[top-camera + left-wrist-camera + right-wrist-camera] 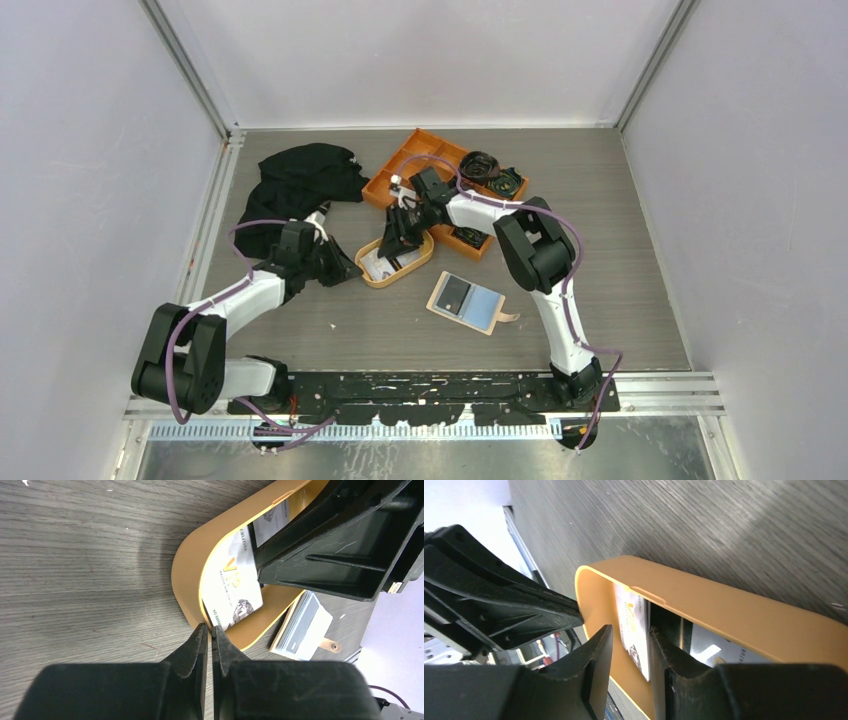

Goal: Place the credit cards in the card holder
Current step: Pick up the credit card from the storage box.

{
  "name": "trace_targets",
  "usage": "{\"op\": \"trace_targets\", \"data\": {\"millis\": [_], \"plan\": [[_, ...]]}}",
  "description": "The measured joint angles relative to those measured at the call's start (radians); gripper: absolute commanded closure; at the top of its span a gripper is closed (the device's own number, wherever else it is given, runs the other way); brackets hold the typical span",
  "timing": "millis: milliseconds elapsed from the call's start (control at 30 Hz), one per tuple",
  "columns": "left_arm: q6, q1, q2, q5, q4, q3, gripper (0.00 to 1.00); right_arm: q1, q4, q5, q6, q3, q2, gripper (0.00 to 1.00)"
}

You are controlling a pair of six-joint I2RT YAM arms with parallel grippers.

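The job looks partly done. The card holder (467, 302) lies open on the counter (330, 335), near the oval dish (185, 577) but not touching it. It shows a dark card (456, 292) and a light blue card (483, 306) on its inner faces (whether they sit fully in the slots is too small to tell). At least two cards are left in the dish: a gold-lettered card (232, 580) and a second white card (272, 522) beyond it, partly hidden by the right arm.

The left claw (211, 630) is closed to a thin slit at the near end of the dish and appears to pinch the rim. I judge that this is to hold the dish steady. The right claw (628, 635) is partly open down inside the dish. Its fingers stand on either side of the gold-lettered card's edge with a gap showing on one side only, so it does not clamp the card yet.

What is left, by my reckoning, is to grip that card, lift it out, carry it across to the card holder and slide it in. The second white card then needs the same. No card is in the air at this moment.
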Motion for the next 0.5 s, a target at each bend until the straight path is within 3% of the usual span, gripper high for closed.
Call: {"op": "trace_targets", "data": {"millis": [267,500], "plan": [[0.000,0.000,0.000,0.000,-0.001,0.000,0.94,-0.005,0.060,-0.090,0.063,-0.003,0.000,0.68],[0.000,0.000,0.000,0.000,-0.001,0.000,0.95,0.002,0.024,-0.077,0.028,0.019,0.000,0.64]]}}
